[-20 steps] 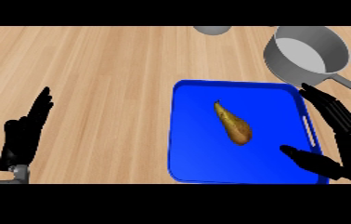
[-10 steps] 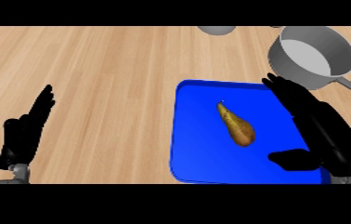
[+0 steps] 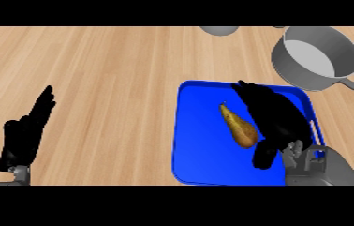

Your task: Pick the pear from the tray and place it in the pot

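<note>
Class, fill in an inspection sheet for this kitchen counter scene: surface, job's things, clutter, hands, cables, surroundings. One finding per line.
Surface: wooden counter.
Job's things: pear lying on the blue tray; grey pot beyond the tray, at the view's upper right, nothing seen in it.
Clutter: grey round object cut off by the top edge.
Hands: right hand open over the tray, beside the pear; left hand open, resting at the left edge.
Cables: nothing seen.
Surroundings: nothing seen.

Tray (image 3: 200, 140) at lower right of frame on counter (image 3: 110, 70). Pear (image 3: 239, 126) on tray, near centre. Right hand (image 3: 276, 119) just right of pear, over tray. Pot (image 3: 314, 56) at upper right, behind tray. Left hand (image 3: 26, 131) at lower left edge.
</note>
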Robot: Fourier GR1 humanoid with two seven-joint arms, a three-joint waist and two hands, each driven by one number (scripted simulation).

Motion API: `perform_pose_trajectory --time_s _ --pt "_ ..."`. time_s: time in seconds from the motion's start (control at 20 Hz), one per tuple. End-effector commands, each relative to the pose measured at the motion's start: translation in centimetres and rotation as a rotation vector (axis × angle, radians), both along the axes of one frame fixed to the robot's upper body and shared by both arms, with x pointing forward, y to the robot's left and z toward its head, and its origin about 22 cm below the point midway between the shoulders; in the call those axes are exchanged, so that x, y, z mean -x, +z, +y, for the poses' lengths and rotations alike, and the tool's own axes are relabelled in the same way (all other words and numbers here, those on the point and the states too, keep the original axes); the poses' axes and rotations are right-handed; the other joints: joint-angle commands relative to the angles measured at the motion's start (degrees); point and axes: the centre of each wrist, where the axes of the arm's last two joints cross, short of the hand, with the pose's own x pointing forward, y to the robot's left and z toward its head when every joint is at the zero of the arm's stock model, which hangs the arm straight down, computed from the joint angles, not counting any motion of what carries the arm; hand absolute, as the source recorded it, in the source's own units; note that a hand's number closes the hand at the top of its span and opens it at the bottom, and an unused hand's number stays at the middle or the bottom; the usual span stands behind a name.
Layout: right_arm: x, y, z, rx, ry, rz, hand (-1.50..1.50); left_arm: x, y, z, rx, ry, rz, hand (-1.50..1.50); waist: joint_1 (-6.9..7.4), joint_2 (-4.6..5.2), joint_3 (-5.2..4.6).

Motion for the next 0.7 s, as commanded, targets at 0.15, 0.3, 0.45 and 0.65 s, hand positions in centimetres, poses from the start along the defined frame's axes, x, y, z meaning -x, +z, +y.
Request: perform_pose_trajectory --time_s 0.15,0.3,0.45,0.65 --pt "-1.6 -0.9 4.8 0.06 -0.003 0.14 -1.5 0.9 -0.9 -0.3 -0.001 0.022 0.007 0.0 -0.79 -0.08 0.11" --pt "-2.5 -0.5 5.0 0.118 -0.015 0.138 -1.5 -0.4 1.5 0.2 0.001 0.011 0.005 0.0 -0.94 -0.09 0.12" --pt "-2.8 -1.7 4.8 0.163 -0.028 0.13 -1.5 -1.5 -0.6 -1.0 -0.008 0.032 0.0 0.0 -1.34 -0.02 0.11" --pt "-4.7 -3.5 5.9 0.186 -0.043 0.137 -1.5 -0.3 1.4 1.1 0.007 0.014 -0.009 0.0 -0.78 -0.01 0.13"
